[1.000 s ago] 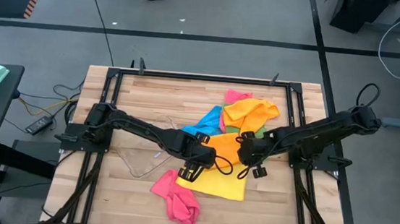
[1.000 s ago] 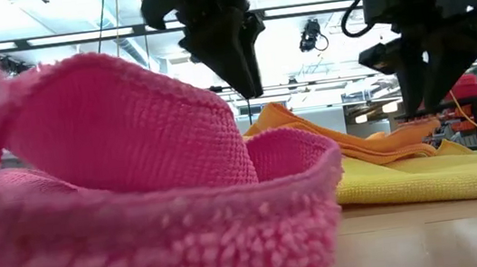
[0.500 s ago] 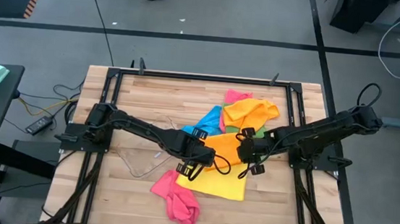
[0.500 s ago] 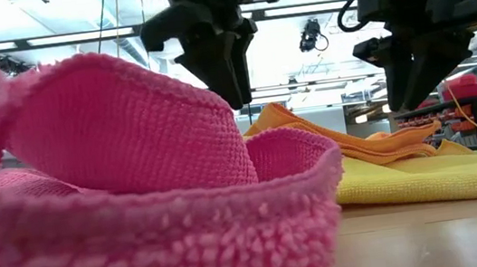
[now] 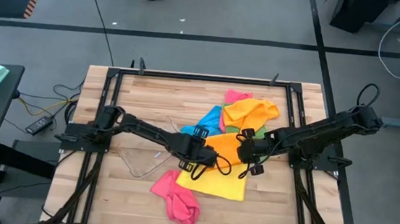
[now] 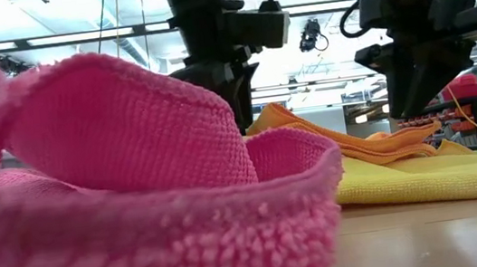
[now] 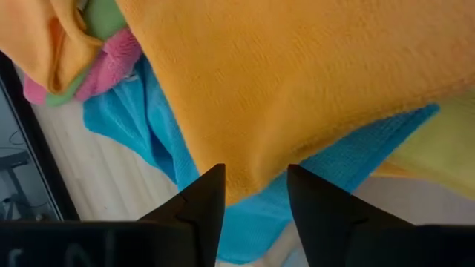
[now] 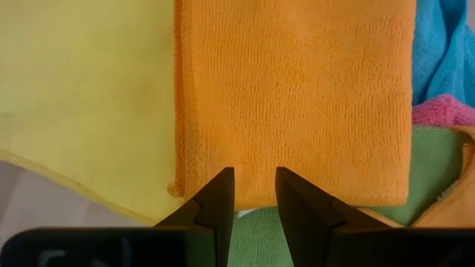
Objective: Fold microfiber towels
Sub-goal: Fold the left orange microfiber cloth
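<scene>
Left end effector [image 5: 196,167] and right end effector [image 5: 252,164] hover narrowly parted, empty, over the orange towel [image 8: 297,96]. Judged light, limp: grip hemmed corners.

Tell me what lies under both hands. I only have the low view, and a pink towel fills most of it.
Observer: The left hand hangs with its fingers apart over a corner of the orange towel, which lies on a blue towel.
Operator: Now the right one.
Observer: The right hand, also open, is above another edge of the same towel, where it overlaps a green towel.
Operator: Place that pink towel for me.
Observer: From above, the pink towel lies crumpled beside the yellow towel's corner, outside the pile.
</scene>
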`<state>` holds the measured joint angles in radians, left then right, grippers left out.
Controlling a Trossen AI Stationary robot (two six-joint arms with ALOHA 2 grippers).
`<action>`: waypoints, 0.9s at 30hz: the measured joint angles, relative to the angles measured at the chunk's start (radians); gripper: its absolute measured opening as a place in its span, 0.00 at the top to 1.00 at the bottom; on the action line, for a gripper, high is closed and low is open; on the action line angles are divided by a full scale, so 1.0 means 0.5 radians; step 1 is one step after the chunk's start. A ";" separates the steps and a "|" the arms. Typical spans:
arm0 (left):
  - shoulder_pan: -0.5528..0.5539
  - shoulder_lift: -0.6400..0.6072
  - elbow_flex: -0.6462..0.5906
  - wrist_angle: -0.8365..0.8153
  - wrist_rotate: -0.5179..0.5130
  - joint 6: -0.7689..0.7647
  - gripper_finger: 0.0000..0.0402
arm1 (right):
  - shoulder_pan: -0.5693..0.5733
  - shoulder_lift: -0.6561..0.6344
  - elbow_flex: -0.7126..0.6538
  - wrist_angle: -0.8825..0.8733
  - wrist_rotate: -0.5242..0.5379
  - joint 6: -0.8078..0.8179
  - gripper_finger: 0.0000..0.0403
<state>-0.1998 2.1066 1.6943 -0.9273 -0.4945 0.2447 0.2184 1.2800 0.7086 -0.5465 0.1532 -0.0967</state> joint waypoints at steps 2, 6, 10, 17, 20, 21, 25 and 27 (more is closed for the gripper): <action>0.001 0.014 -0.001 -0.015 0.002 -0.004 0.66 | 0.000 0.000 0.000 0.001 0.005 0.000 0.73; 0.001 0.032 0.000 -0.009 -0.022 0.017 0.73 | 0.000 0.000 0.000 0.006 0.008 0.000 0.73; 0.002 0.033 0.000 -0.009 -0.063 0.028 0.83 | 0.000 0.000 0.000 0.008 0.020 0.002 0.73; 0.002 0.032 0.000 -0.028 -0.177 0.030 0.97 | 0.000 0.000 0.000 0.012 0.046 0.001 0.73; -0.013 0.032 0.000 -0.032 -0.316 0.096 0.97 | 0.000 0.000 0.000 0.015 0.072 0.000 0.73; -0.015 0.032 0.000 -0.033 -0.339 0.122 0.97 | 0.000 0.000 0.000 0.015 0.092 0.000 0.73; -0.013 0.032 0.000 -0.044 -0.319 0.177 0.98 | -0.001 0.000 0.000 0.015 0.135 -0.007 0.73; -0.003 0.037 0.000 -0.046 -0.282 0.169 0.96 | -0.001 0.000 0.000 0.017 0.135 -0.008 0.73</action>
<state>-0.2014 2.1252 1.6943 -0.9504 -0.6356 0.3293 0.2180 1.2800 0.7086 -0.5381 0.2207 -0.1009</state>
